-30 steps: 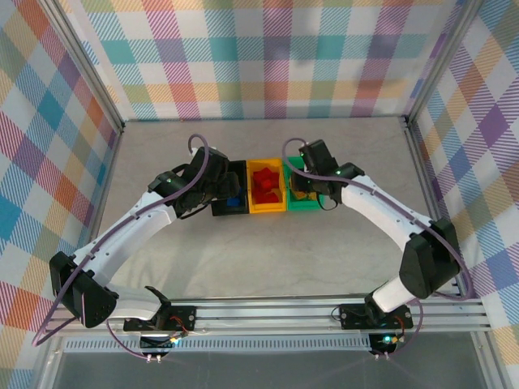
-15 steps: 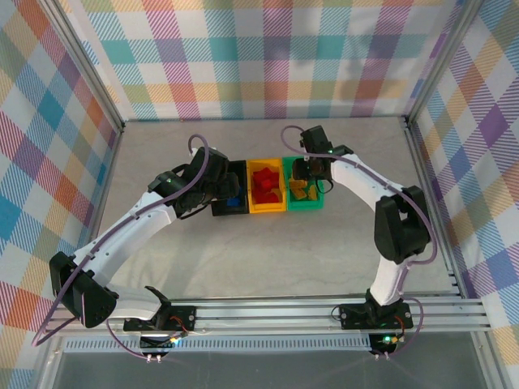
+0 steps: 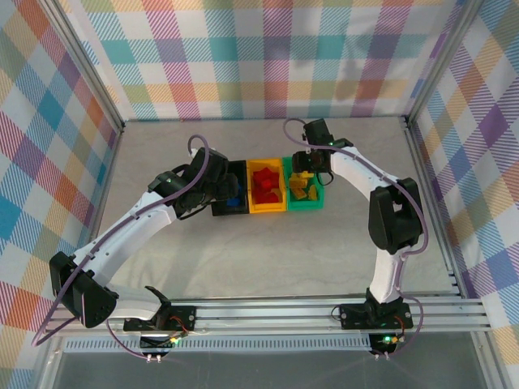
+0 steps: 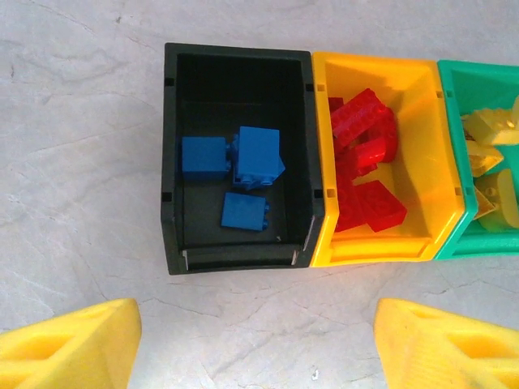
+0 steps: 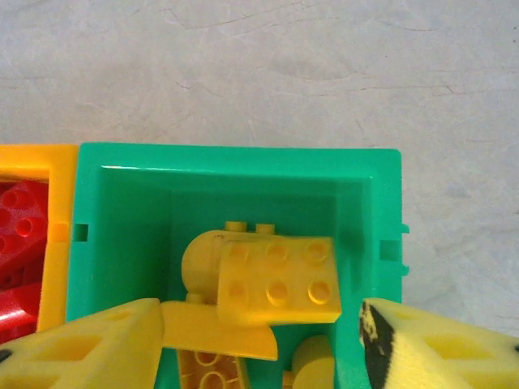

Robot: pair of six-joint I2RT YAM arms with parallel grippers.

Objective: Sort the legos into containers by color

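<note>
Top external view: sorting appears complete; all legos (image 3: 263, 185) seen lie in bins. Blue legos (image 4: 243, 162) sit in the black bin (image 4: 173, 162), red legos (image 4: 369, 174) in the yellow bin (image 4: 373, 251), yellow legos (image 5: 276, 279) in the green bin (image 5: 122, 243). The bricks are small, studded and glossy. Left fingers (image 4: 73, 344) hang spread and empty above the worktop (image 3: 243, 251). Right fingers (image 5: 89, 344) stand spread over the green bin, flanking a yellow brick, apparently without contact.

Table (image 3: 243, 251): grey, marbled surface.
Walls (image 3: 268, 57): pastel plaid on three sides.
Rail (image 3: 268, 312): metal, along the near edge.
</note>
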